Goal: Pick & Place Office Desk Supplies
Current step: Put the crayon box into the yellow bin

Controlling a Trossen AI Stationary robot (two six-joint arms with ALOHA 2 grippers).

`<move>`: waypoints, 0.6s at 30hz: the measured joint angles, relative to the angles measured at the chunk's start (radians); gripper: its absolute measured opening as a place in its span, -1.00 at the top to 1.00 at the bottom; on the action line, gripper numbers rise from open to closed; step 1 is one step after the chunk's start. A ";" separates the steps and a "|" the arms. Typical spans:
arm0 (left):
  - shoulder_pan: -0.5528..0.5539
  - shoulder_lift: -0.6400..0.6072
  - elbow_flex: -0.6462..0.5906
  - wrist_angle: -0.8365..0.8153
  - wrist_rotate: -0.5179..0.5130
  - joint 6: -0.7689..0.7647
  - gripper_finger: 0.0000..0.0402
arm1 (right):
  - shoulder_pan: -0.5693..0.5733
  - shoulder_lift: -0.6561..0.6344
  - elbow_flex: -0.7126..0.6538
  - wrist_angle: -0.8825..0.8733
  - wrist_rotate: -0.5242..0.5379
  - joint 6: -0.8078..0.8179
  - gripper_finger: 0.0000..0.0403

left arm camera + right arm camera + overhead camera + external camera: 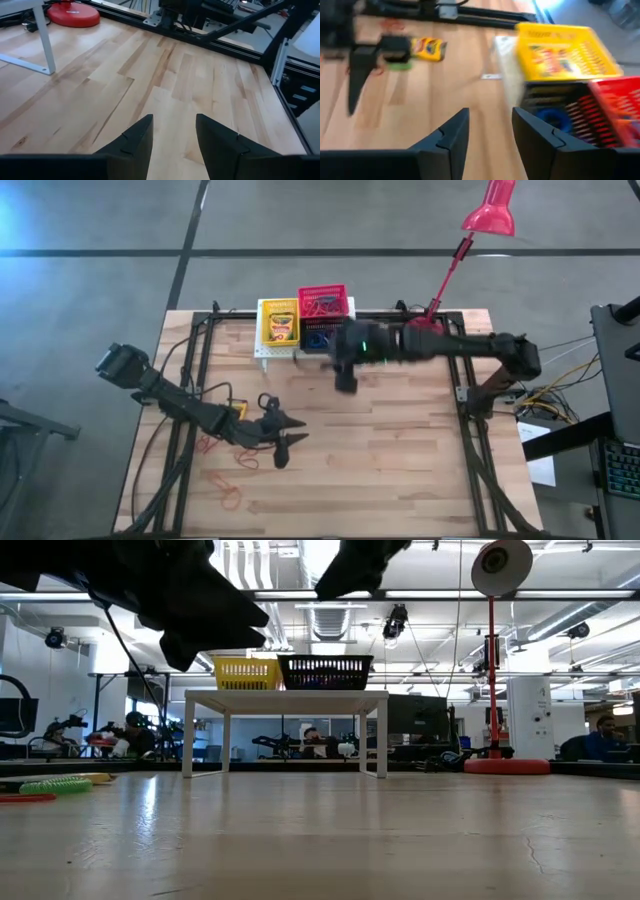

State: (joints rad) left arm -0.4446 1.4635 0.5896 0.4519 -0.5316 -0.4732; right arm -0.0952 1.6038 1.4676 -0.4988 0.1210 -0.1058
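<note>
My left gripper hovers open and empty over bare wood near the table's middle left. My right gripper is open and empty, just in front of the baskets at the far edge. A yellow basket holds a crayon box. A red basket and a black basket sit beside it. Another crayon box lies flat on the table by the left arm. Coloured elastic loops lie scattered near the left corner.
The baskets stand on a white perforated stand at the far edge. A red desk lamp rises from its base at the far right. Black frame rails run along both sides. Bare wood lies at the near middle and right.
</note>
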 joint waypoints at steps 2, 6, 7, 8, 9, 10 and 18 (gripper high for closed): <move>-0.006 0.000 0.000 0.000 0.000 0.000 0.24 | 0.074 -0.024 -0.100 0.074 0.069 0.015 0.31; -0.012 0.000 0.000 -0.011 0.000 0.001 0.24 | 0.198 -0.057 -0.290 0.240 0.156 0.092 0.37; -0.012 0.000 0.000 -0.021 0.000 0.002 0.24 | 0.224 -0.060 -0.332 0.285 0.162 0.115 0.38; -0.012 0.000 0.000 -0.035 0.000 0.000 0.24 | 0.249 -0.060 -0.371 0.325 0.165 0.135 0.40; -0.012 0.000 0.000 -0.052 0.001 -0.012 0.24 | 0.271 -0.058 -0.407 0.370 0.167 0.153 0.41; -0.012 0.000 -0.001 -0.070 0.006 -0.030 0.24 | 0.291 -0.053 -0.440 0.411 0.167 0.164 0.42; -0.013 -0.070 0.084 -0.539 0.154 -0.368 0.35 | 0.391 0.020 -0.611 0.665 0.167 0.185 0.45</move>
State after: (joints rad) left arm -0.4578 1.3932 0.6731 -0.0870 -0.3775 -0.8410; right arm 0.2963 1.6234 0.8564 0.1663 0.2878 0.0792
